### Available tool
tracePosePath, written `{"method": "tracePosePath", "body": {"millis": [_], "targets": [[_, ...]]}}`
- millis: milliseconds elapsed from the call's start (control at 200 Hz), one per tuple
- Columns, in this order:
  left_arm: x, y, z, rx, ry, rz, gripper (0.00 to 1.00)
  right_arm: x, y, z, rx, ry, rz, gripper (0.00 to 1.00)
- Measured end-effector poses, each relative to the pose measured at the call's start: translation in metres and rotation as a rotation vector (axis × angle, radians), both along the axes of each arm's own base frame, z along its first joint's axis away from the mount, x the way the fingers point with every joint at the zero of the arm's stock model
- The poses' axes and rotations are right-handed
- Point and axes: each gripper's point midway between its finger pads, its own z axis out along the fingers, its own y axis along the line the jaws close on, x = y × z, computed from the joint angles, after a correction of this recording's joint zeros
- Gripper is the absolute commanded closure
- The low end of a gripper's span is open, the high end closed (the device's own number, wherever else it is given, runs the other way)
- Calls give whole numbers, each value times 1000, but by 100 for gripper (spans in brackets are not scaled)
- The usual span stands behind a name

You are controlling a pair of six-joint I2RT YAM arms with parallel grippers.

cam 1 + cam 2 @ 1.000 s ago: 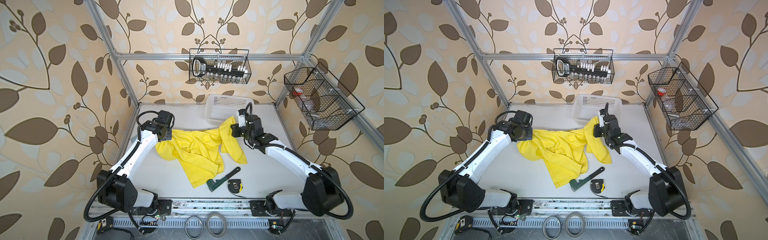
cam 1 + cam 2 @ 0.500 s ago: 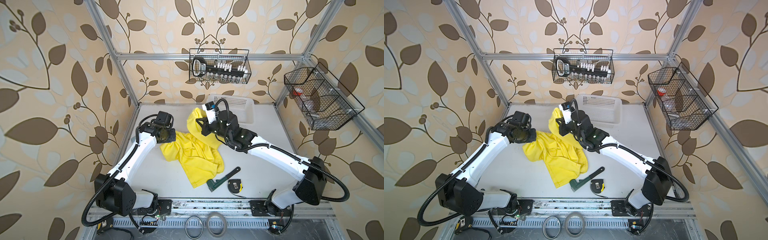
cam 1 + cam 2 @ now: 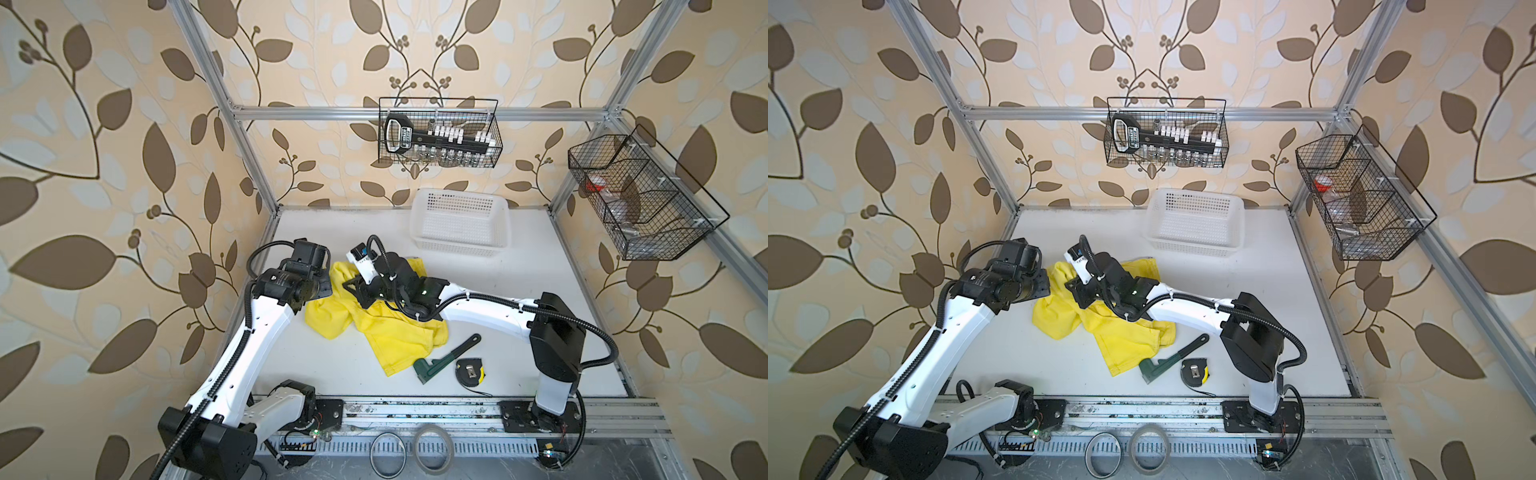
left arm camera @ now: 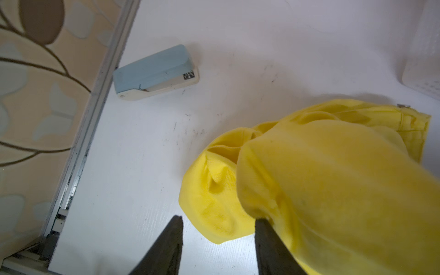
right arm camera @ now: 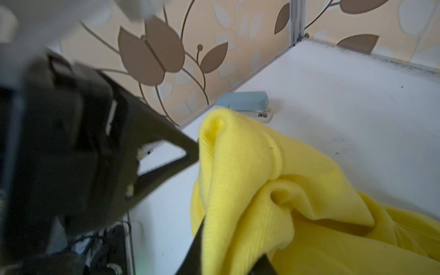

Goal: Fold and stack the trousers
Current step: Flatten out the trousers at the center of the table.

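The bright yellow trousers (image 3: 395, 332) (image 3: 1125, 336) lie bunched in the middle of the white table, with one part thrown over towards the left. At their left edge my left gripper (image 3: 323, 287) (image 4: 219, 219) stands open. Cloth lies beside one finger and bare table shows between the two. My right gripper (image 3: 354, 291) (image 5: 233, 240) reaches across the trousers from the right. Its fingers stand apart, open, and a thick fold of the trousers (image 5: 297, 166) still lies between them. The two grippers are close together.
A white perforated basket (image 3: 461, 245) stands at the back. A green wrench (image 3: 449, 357) and a tape measure (image 3: 469, 370) lie by the trousers' near end. A blue stapler (image 4: 154, 71) sits by the left wall. Wire baskets hang on the back and right walls.
My right arm has carried its end of the trousers from the right side over to the left, next to my left gripper. Both grippers were shut and have opened.
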Motion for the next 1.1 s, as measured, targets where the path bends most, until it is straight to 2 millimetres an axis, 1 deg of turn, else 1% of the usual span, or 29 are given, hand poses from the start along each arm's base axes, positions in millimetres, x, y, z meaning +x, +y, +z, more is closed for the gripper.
{"method": "tracePosePath", "body": {"millis": [50, 95, 155, 230, 265, 345, 365, 380, 415, 455, 465, 500, 515, 545, 580, 640, 705, 745, 785, 830, 895, 985, 1010, 1055, 1100], "targets": [[-4, 4, 7, 9, -26, 10, 35, -5, -6, -8, -24, 11, 10, 54], [-6, 4, 12, -2, -47, 15, 21, -11, -14, -14, -49, 18, 22, 47], [-7, 1, 15, -20, -62, 0, 11, -15, -31, -12, -63, 29, 17, 41], [-5, -9, 14, -58, -59, -37, 4, -15, -62, -2, -58, 30, -13, 33], [-3, -15, 11, -81, -46, -58, 1, -12, -82, 6, -48, 24, -43, 30], [4, -28, 0, -127, -6, -93, 1, -1, -129, 20, -26, 8, -131, 26], [6, -31, -2, -139, 4, -102, 1, 0, -138, 22, -24, 4, -147, 26], [7, -33, -4, -145, 11, -107, 1, 3, -150, 23, -21, 2, -177, 26], [10, -38, -8, -158, 23, -121, 1, 7, -169, 23, -18, 0, -220, 26], [13, -44, -14, -169, 36, -136, 1, 10, -193, 17, -25, 9, -270, 25], [13, -46, -15, -172, 40, -142, 1, 10, -196, 15, -28, 12, -276, 25], [13, -51, -18, -177, 49, -155, 1, 13, -215, 5, -43, 29, -320, 25], [13, -54, -20, -179, 54, -165, 1, 16, -225, -2, -54, 39, -346, 25], [13, -58, -24, -181, 62, -176, 1, 18, -238, -13, -75, 58, -378, 25], [13, -62, -27, -180, 71, -189, 2, 24, -255, -31, -113, 90, -428, 25], [13, -70, -34, -178, 90, -210, 3, 28, -275, -61, -173, 146, -481, 25], [12, -78, -42, -172, 120, -232, 4, 28, -284, -90, -231, 209, -508, 25], [11, -83, -47, -169, 140, -246, 4, 28, -285, -106, -260, 248, -513, 25], [10, -88, -52, -163, 156, -258, 6, 29, -284, -119, -277, 274, -517, 25], [8, -92, -56, -154, 171, -270, 10, 29, -283, -134, -296, 306, -518, 26], [5, -93, -61, -135, 189, -274, 21, 30, -279, -153, -321, 346, -517, 26], [3, -85, -66, -96, 201, -239, 38, 32, -269, -174, -350, 384, -505, 26], [3, -83, -66, -81, 205, -237, 43, 34, -265, -177, -355, 388, -500, 26], [2, -79, -67, -67, 207, -221, 49, 37, -256, -182, -361, 389, -486, 27], [1, -76, -68, -50, 209, -219, 55, 42, -247, -181, -358, 380, -476, 27]]}}
